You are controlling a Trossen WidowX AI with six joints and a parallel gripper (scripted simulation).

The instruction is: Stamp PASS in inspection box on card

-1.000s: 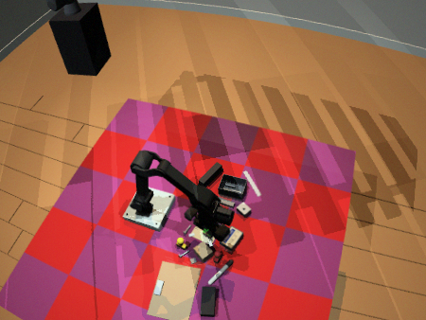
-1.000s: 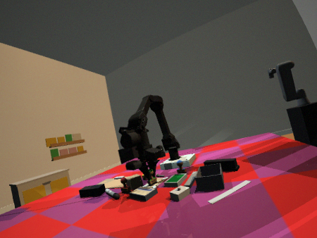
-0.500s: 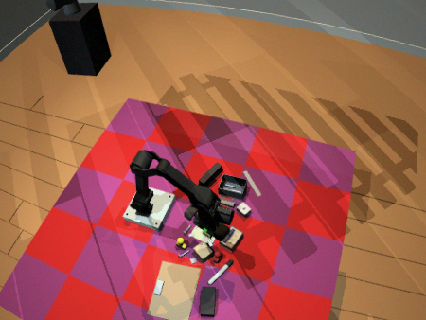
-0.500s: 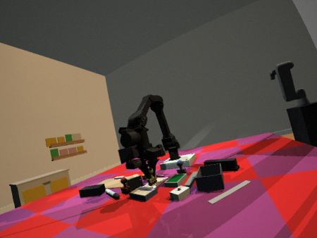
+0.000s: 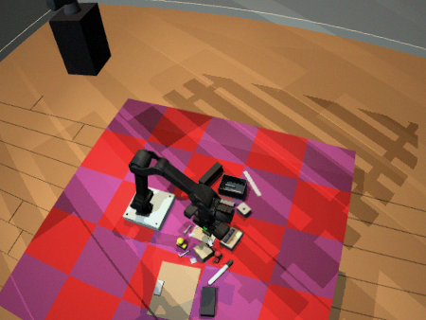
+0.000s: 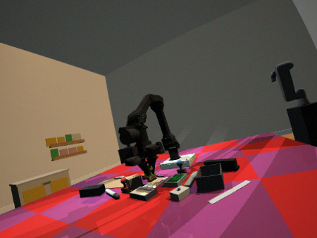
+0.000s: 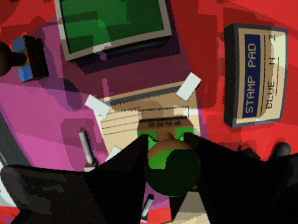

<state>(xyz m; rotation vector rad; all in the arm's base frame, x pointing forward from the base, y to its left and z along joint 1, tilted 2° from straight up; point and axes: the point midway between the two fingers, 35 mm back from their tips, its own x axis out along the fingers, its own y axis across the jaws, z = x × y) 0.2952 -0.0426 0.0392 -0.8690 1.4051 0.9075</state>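
My gripper [image 7: 165, 139] [image 5: 206, 230] [image 6: 150, 172] is shut on the green-knobbed PASS stamp [image 7: 172, 168] [image 6: 151, 174]. It holds the stamp upright, low over the tan card [image 7: 127, 119] [image 6: 156, 182], which is taped down at its corners. The stamp's base sits over the printed lines near the card's middle; I cannot tell whether it touches the card. The green ink pad [image 7: 113, 11] [image 6: 175, 179] lies just beyond the card. A blue stamp pad [image 7: 256, 72] [image 5: 231, 237] [image 6: 143, 192] lies to the right of the card in the wrist view.
A red-knobbed stamp [image 5: 217, 256] [image 6: 124, 182], a yellow one [image 5: 181, 242] and a blue one [image 6: 180, 165] stand close by. A marker [image 5: 221, 272], black bin [image 5: 232, 186], ruler [image 5: 252, 183], small grey block [image 5: 243, 208], large tan board [image 5: 176, 289] and black box [image 5: 208, 300] crowd the mat.
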